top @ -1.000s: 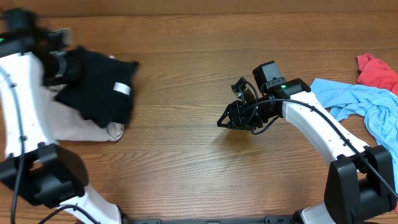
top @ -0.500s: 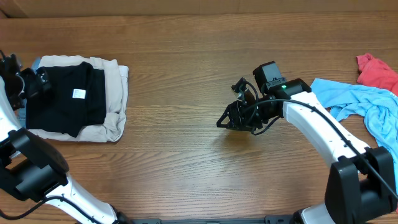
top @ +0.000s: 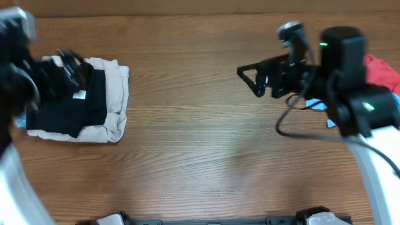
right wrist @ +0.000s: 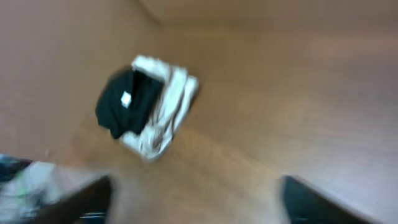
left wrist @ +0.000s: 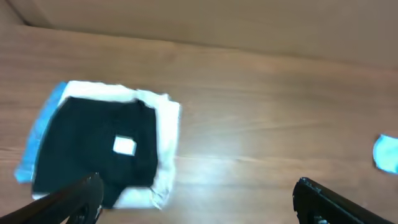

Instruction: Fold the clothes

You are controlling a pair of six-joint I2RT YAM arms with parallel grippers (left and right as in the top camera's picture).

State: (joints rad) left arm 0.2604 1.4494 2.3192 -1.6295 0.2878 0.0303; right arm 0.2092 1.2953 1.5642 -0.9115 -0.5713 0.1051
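The clothes form a stack at the table's left. A folded black T-shirt (top: 65,111) with a small white label lies on a cream garment (top: 115,94). The left wrist view shows the same black T-shirt (left wrist: 93,149) on the cream garment (left wrist: 166,124), with a light blue edge (left wrist: 36,140) beneath. My left gripper (top: 65,64) hovers blurred over the stack's far side, open and holding nothing (left wrist: 199,205). My right gripper (top: 255,78) is raised at the right, open and bare (right wrist: 199,202). From there it looks across at the stack (right wrist: 149,109).
A red cloth (top: 382,72) lies at the far right edge, partly behind my right arm. A small light blue patch (left wrist: 387,152) shows at the right in the left wrist view. Bare wood lies between the stack and the right arm.
The left gripper let go of the black T-shirt, which now lies folded on the cream garment. The right arm rose and swung back to the right, and its jaws opened wide.
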